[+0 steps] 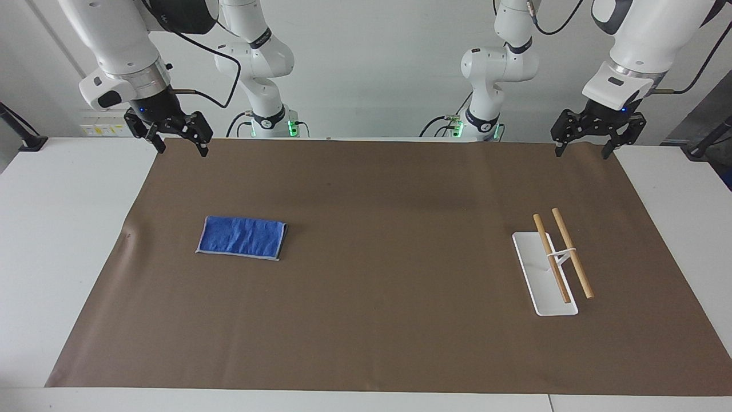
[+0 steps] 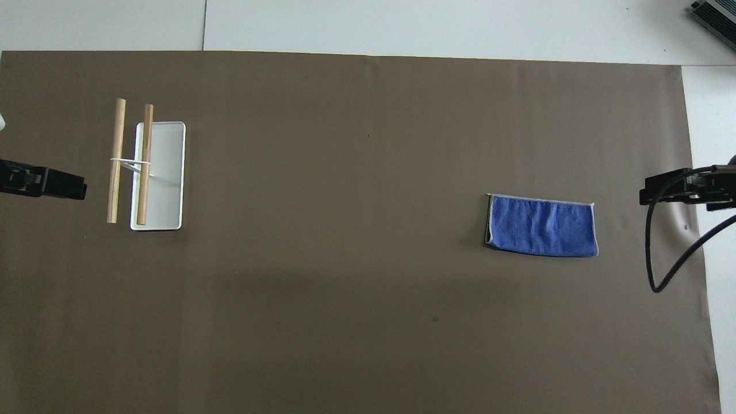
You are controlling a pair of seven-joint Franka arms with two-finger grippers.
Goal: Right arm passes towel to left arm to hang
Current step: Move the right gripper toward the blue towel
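Facing view: small bright-blue folded terry towel with pale grey trim [image 1: 242, 237] lies flat on the brown paper sheet [image 1: 389, 274] covering the white tabletop [image 1: 68, 229], toward the right arm's end. White flat-based rack with two wooden rails [image 1: 553, 264] stands toward the left arm's end. Right end effector [image 1: 177, 140] and left end effector [image 1: 584, 142] hang raised, fingers apart, holding nothing. Overhead view: towel [image 2: 541, 225] well apart from rack [image 2: 148, 167]; both end effectors only partly visible at the view's edges.

A plain pale wall [image 1: 377, 68] rises past a white table [image 1: 68, 240] under a brown mat [image 1: 389, 297].
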